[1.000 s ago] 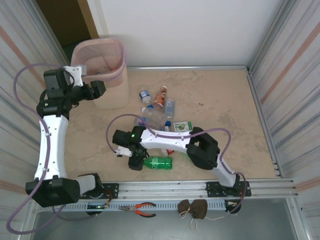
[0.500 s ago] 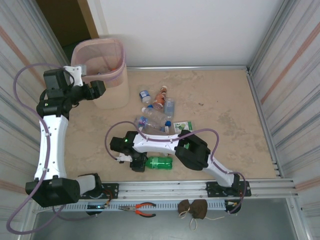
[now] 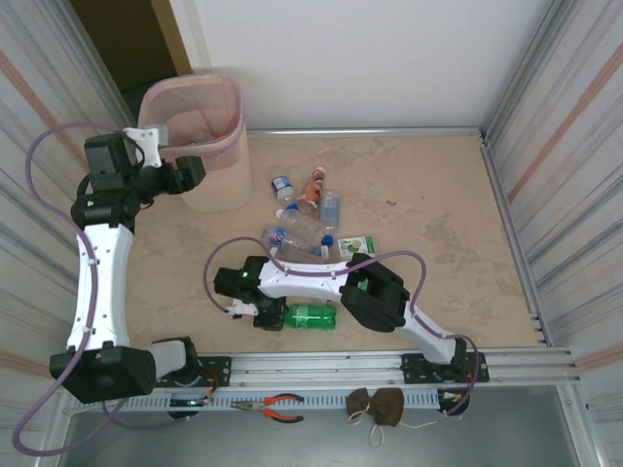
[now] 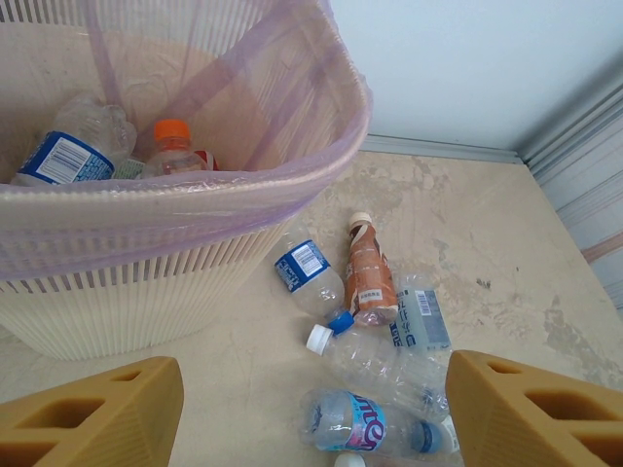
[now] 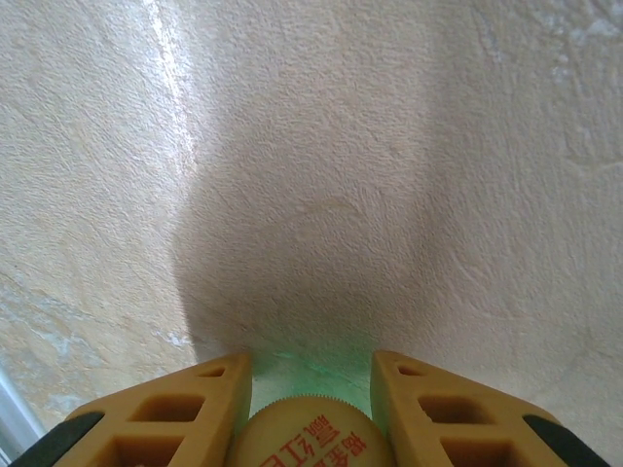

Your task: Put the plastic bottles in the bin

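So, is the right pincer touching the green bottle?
Touching. The right wrist view shows the right pincer clamped on the yellow cap of the green bottle.

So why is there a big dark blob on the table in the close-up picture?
Right wrist view: that's a soft shadow on the table ahead of the right pincer, tinged green near the bottle cap; top view: even light.

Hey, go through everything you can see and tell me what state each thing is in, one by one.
Bin: upright, bag-lined, partly filled.
Green bottle: lying on its side, cap end gripped.
Right claw: shut on the green bottle's cap.
Left claw: open, empty, beside the bin.
Loose bottles: lying flat on the table.
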{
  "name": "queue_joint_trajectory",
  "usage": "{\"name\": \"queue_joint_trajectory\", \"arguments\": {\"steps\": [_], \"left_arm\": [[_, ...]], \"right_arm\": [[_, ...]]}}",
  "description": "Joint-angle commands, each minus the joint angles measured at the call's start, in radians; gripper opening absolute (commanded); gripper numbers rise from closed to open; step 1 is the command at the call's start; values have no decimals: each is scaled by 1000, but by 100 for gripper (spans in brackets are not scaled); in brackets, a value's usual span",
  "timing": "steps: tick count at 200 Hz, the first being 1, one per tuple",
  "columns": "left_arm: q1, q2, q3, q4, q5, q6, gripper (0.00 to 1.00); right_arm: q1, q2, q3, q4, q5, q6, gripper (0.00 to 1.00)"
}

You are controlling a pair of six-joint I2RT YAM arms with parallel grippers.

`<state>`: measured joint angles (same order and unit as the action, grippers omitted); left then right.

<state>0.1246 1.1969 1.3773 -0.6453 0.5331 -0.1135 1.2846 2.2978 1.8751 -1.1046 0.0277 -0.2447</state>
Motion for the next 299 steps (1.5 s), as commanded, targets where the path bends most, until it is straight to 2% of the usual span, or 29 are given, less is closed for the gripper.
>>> {"name": "queue_joint_trajectory", "arguments": {"steps": [1,61,129,166,192,222,299], "left_arm": [[9,-43,1,36,42,-12,72],[9,-69,-43,142,128,-41,72],[0,-74,-75,269,249,-64,71],[-76,-80,-80,312,263,-14,75],[-163,-69,-63,326,275,35,77],[-295,-45,-39,334,256,87,79],[-591,30,-29,416,212,112,88]], "right_arm": [[-1,-56,30,-16,-43,12,19],[-67,-252,7,115,-219,92,20],[-246,-589,-275,476,-396,255,18],[-381,-808,-476,738,-444,380,17],[-466,-938,-576,863,-417,454,15],[-531,-1062,-655,954,-318,512,12],[-574,-1250,-784,1145,-51,638,7]]}}
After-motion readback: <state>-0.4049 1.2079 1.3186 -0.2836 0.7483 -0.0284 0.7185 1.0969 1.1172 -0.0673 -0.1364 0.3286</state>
